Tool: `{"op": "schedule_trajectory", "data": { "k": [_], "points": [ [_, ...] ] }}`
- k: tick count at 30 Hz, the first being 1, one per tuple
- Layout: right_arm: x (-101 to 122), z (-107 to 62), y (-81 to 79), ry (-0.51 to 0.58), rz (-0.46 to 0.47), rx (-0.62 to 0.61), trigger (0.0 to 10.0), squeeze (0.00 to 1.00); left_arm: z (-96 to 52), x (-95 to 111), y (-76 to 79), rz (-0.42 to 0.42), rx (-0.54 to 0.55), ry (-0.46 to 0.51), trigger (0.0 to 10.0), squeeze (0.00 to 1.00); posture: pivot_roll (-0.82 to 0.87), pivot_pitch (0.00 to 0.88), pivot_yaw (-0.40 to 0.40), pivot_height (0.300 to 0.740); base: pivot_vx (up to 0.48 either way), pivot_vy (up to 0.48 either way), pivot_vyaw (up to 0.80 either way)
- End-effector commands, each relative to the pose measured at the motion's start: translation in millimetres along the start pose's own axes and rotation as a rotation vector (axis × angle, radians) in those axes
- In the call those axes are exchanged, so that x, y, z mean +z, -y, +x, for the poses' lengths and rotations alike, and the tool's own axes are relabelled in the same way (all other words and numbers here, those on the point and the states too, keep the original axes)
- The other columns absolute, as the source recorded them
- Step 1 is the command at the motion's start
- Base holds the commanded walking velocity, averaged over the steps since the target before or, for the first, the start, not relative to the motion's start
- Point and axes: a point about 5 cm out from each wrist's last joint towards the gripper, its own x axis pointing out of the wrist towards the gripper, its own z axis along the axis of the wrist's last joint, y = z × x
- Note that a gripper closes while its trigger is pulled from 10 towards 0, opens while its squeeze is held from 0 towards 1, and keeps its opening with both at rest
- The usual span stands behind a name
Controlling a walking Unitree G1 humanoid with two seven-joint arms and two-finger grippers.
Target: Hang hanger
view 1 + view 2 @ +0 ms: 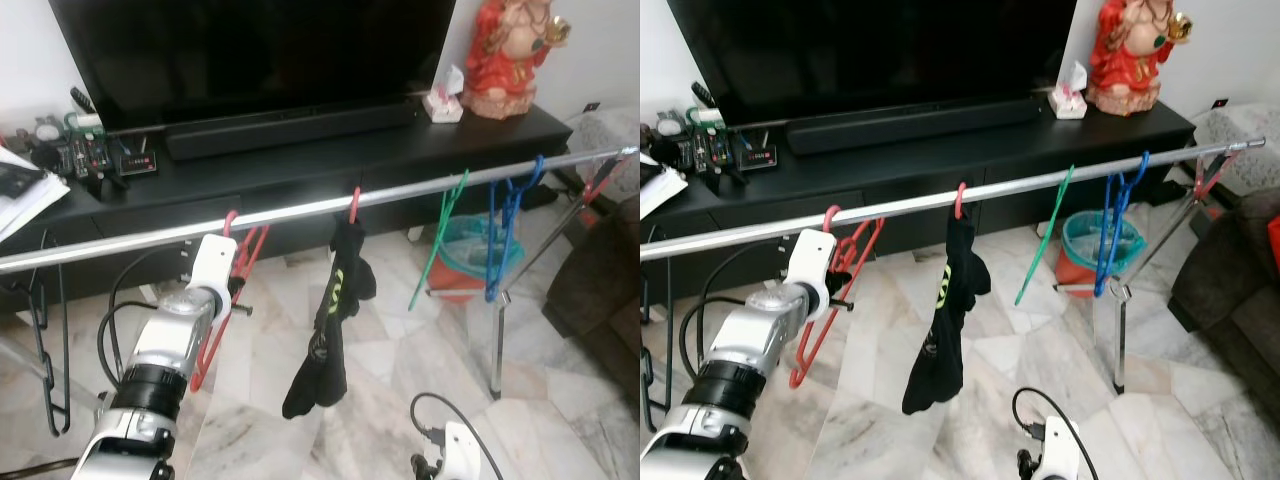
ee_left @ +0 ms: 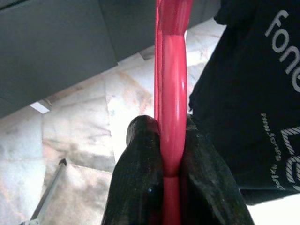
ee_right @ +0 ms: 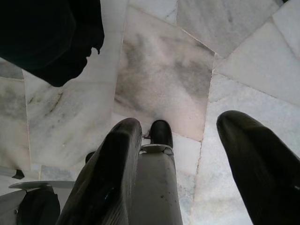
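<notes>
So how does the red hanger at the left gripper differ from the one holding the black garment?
The red hanger is bare and pinched by the left gripper; the other red hanger carries the black garment and hangs free. The first sits further toward the robot's left. Both hook over the silver rail.

A television [image 1: 260, 45] stands on a black console [image 1: 330, 155] beside a red figurine [image 1: 510, 50].

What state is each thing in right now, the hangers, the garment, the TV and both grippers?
Red hanger: hooked on the rail, gripped.
Left gripper: shut on the red hanger.
Right gripper: open, pointing at the floor.
Black garment: hanging from a red hook.
Green hanger: hung, bare.
Blue hanger: hung, bare.
TV: off.
</notes>
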Motion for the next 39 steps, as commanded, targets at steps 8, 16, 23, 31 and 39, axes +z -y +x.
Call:
{"op": "schedule_trajectory", "data": {
  "k": [8,16,23,31,39],
  "points": [
    [-3,-0.6,2.8,-0.017,0.001,-0.005,10.0,0.0,-11.4,-20,8.8,0.004,-0.058,-0.109,10.0,0.0,0.15,0.056,-0.025,0.736,0.0,0.0,0.0],
    [-3,-0.6,2.9,-0.018,0.005,-0.003,10.0,0.0,-20.4,-18,16.4,0.001,-0.104,-0.128,10.0,0.0,0.15,0.06,-0.024,0.736,0.0,0.0,0.0],
    [-3,-0.6,2.3,-0.022,0.006,0.003,10.0,0.0,-28.6,-17,19.8,0.009,-0.126,-0.141,10.0,0.0,0.15,0.063,-0.022,0.736,0.0,0.0,0.0],
    [-3,-0.5,2.0,-0.023,0.006,0.006,10.0,0.0,-36.2,-16,21.0,0.019,-0.138,-0.15,10.0,0.0,0.16,0.066,-0.021,0.736,0.0,0.0,0.0],
    [-4,-0.6,2.3,-0.025,0.004,0.007,10.0,0.0,-42.3,-25,21.8,0.032,-0.151,-0.179,10.0,0.0,0.16,0.069,-0.021,0.736,0.0,0.0,0.0]
  ]
}}
